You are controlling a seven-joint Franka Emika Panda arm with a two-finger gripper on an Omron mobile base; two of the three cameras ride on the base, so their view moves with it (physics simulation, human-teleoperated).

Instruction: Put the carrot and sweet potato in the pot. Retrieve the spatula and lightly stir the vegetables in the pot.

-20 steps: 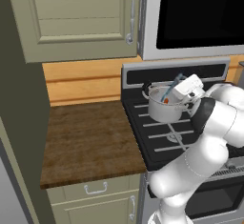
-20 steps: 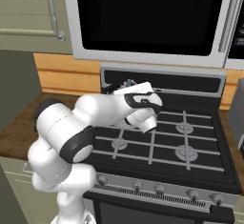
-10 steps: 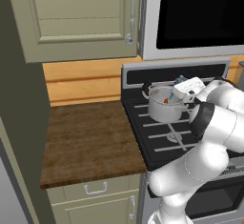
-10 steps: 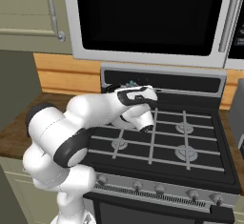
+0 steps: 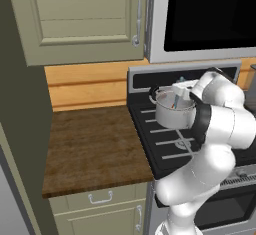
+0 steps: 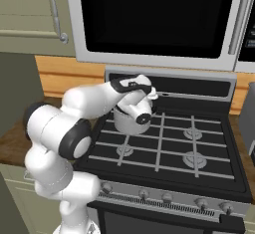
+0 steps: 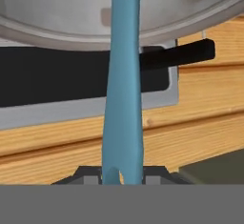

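Spatula [image 7: 123, 85] is pinched between the jaws of the gripper [image 7: 123, 174], which are pressed onto its thin handle; the light-blue shaft runs away from the hand and crosses the rim of the pot [image 7: 57, 25]. In the left base view the pot [image 5: 173, 111] stands on the rear left burner of the stove [image 5: 165, 151], near the stove's back edge, and the spatula [image 5: 178, 99] reaches down into it with the hand directly beside the rim.

Change over the last second: the wrist has swung leftward across the pot's mouth, and the forearm now covers more of the pot's right side than it did. The pot itself has kept its place on the burner.

Small orange-red fleck [image 5: 173, 106] shows inside the pot, probably the carrot; the sweet potato cannot be made out.

Judgement: the loading step looks done, and the sweep of the tool inside the pot reads as the stirring step under way. A light touch matters, since the pot stands free on the grate.
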